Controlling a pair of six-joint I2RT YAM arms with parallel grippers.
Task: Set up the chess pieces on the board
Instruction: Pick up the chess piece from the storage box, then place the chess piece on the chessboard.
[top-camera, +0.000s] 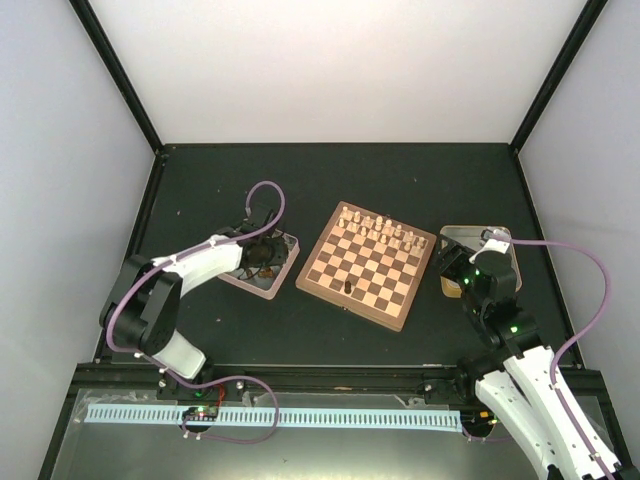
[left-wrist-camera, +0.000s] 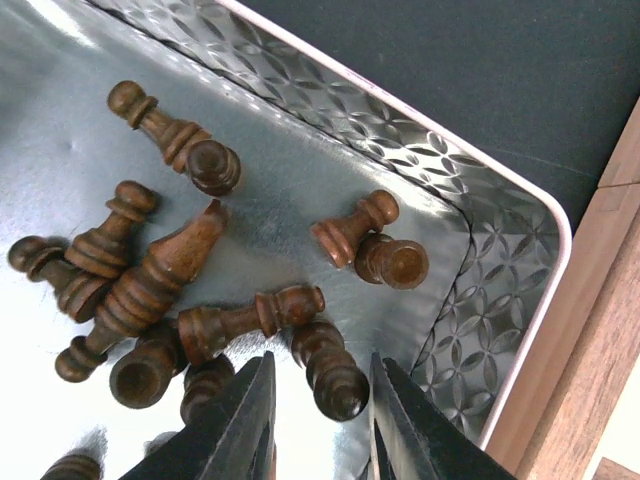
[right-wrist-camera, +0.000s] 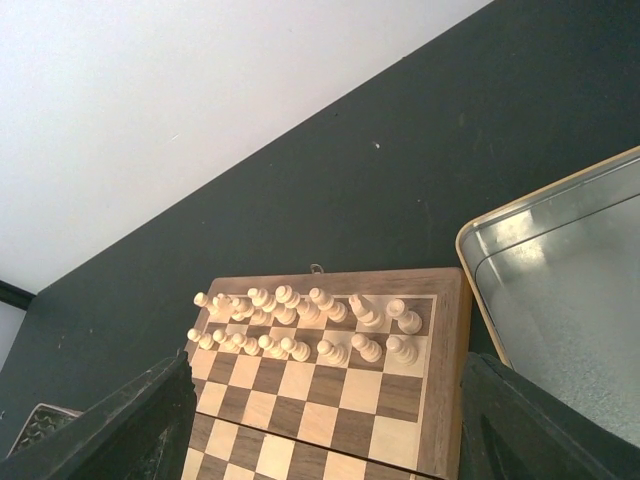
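White walls (top-camera: 330, 70) enclose a black tabletop (top-camera: 400, 180). The board (top-camera: 385, 318) lies at its middle. Dark chess pieces (left-wrist-camera: 150, 285) lie heaped in a metal tray (left-wrist-camera: 440, 150) leftward. The left claw (left-wrist-camera: 320, 400) straddles one, and I cannot tell if it grips. The right claw (right-wrist-camera: 330, 430) gapes wide.

Top camera overlooks all; left wrist hovers close over tray (left-wrist-camera: 480, 300), right wrist faces shared board (right-wrist-camera: 447, 380).
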